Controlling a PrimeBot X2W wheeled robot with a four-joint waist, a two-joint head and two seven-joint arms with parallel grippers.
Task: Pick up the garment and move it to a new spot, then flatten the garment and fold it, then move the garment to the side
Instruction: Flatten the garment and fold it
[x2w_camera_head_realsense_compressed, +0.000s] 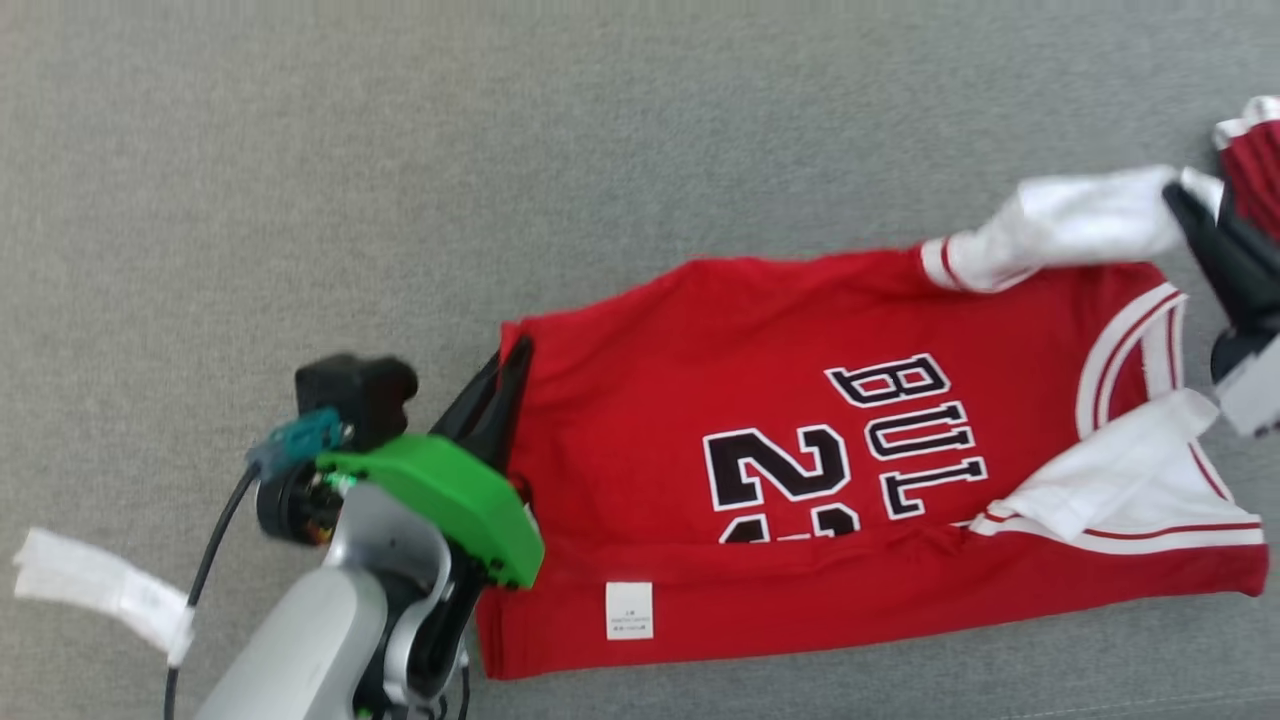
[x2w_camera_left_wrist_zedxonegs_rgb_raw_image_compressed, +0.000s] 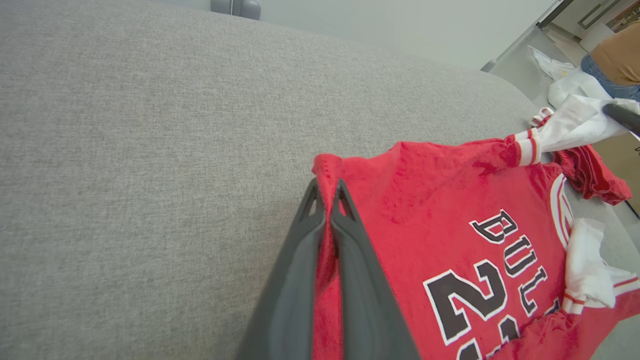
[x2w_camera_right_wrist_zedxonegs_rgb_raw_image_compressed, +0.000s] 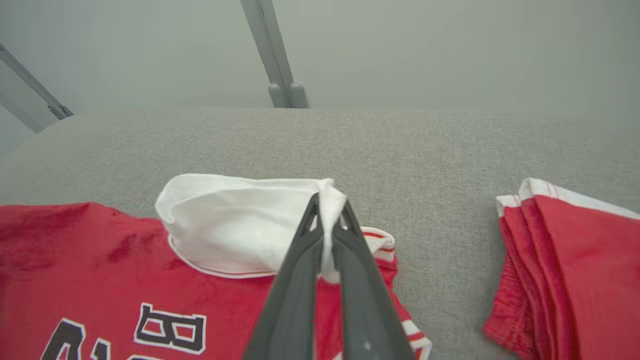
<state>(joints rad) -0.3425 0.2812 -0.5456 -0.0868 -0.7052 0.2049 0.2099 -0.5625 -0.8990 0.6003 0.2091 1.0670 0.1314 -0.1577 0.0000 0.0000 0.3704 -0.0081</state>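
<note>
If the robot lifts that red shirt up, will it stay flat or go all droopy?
Probably droopy: the red shirt bunches up in the left gripper. Likely thin and light too: its white sleeve crumples in the right gripper.

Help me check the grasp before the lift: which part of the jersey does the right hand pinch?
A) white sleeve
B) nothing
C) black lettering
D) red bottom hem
A: the right hand is shut on the white sleeve of the red jersey.

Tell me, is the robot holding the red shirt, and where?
Yes, the red jersey. The left pincer pinches its hem corner; the right pincer pinches its white sleeve.
</note>
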